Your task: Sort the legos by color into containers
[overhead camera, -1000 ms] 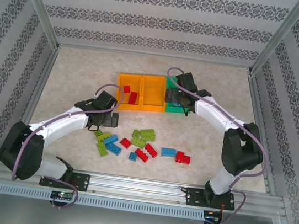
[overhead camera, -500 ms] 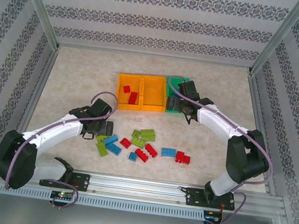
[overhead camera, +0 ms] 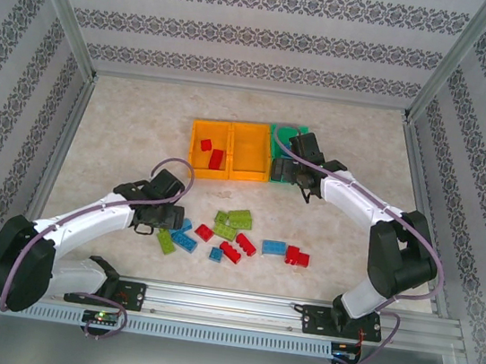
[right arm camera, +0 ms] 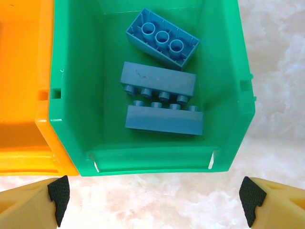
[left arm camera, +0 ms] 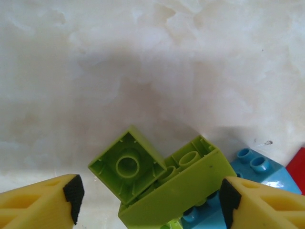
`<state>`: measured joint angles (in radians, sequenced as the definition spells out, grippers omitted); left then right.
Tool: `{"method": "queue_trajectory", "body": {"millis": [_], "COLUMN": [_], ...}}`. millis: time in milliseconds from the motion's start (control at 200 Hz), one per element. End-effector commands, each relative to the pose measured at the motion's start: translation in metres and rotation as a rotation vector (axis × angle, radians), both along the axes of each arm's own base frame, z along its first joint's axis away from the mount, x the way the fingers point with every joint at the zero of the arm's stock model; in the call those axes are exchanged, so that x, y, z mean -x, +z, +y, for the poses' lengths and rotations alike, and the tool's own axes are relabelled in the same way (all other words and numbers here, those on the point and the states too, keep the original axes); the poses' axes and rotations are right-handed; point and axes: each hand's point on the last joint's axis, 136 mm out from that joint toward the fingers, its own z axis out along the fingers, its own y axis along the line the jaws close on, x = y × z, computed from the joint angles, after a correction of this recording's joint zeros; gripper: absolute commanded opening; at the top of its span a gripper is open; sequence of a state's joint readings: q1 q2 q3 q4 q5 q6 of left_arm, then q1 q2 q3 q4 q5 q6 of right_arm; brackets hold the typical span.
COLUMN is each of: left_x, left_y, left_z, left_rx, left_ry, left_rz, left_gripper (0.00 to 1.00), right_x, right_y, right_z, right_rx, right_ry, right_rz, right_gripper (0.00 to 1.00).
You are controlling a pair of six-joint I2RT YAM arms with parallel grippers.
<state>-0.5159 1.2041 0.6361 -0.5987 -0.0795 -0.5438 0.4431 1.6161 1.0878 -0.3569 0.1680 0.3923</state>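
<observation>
left gripper (left arm camera: 150, 195) fingers held spread astride two overlapping lime green studded plastic bricks (left arm camera: 157, 181) | right gripper (right arm camera: 152, 195) fingers spread, nothing held | risk: both bricks pinched askew, one dropped

- Table (overhead camera: 122, 138): smooth, pale, marbled stone-look top with a soft sheen.
- Legos (overhead camera: 240, 219): hard moulded plastic, smooth and slightly glossy.
- Green bin (right arm camera: 76, 86) and orange bins (overhead camera: 229, 148): shiny, thin-walled plastic.
- Left hand (left arm camera: 147, 195): fingers (left arm camera: 33, 205) of matt yellow plastic, pads (left arm camera: 74, 191) matt black.
- Rail (overhead camera: 235, 300) along the table's near edge: brushed metal.
</observation>
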Motion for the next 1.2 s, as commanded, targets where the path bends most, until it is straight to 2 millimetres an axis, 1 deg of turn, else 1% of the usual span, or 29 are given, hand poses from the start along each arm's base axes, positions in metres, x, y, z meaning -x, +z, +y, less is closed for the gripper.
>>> {"method": "queue_trajectory", "body": {"millis": [0,235,390,585,789,874,994,1194], "left_x": [0.007,0.005,0.004,0.004,0.0,-0.006,-0.017,-0.025], "left_y": [-0.005,-0.005,-0.007,-0.012,-0.009,-0.006,-0.002,-0.007], "left_z": [-0.002,-0.007,-0.015,-0.02,-0.024,-0.026,-0.033,-0.036], "left_rx": [-0.007,0.002,0.015,0.019,0.027,0.026,0.037,0.017], "left_ry": [-0.009,-0.013,-0.022,-0.029,-0.03,-0.019,-0.019,-0.016], "left_rz": [0.016,0.009,0.008,0.021,0.004,-0.013,-0.03,-0.02], "left_gripper": [0.72,0.54,0.5,0.5,0.52,0.52,0.53,0.52], "right_x": [0.003,0.003,0.004,0.004,0.005,0.005,0.005,0.007], "right_y": [0.002,0.002,0.001,0.001,0.0,-0.002,-0.001,-0.001], "right_z": [0.003,0.003,0.002,0.001,0.001,0.001,0.001,-0.004], "right_rx": [-0.01,-0.014,-0.011,-0.011,-0.011,-0.012,-0.013,-0.006], "right_ry": [0.011,0.008,0.008,0.007,0.007,0.004,0.006,-0.001], "right_rz": [-0.006,-0.004,-0.004,-0.002,0.001,0.004,0.001,0.001], "right_gripper": [0.95,0.95,0.95,0.96,0.96,0.96,0.96,0.96]}}
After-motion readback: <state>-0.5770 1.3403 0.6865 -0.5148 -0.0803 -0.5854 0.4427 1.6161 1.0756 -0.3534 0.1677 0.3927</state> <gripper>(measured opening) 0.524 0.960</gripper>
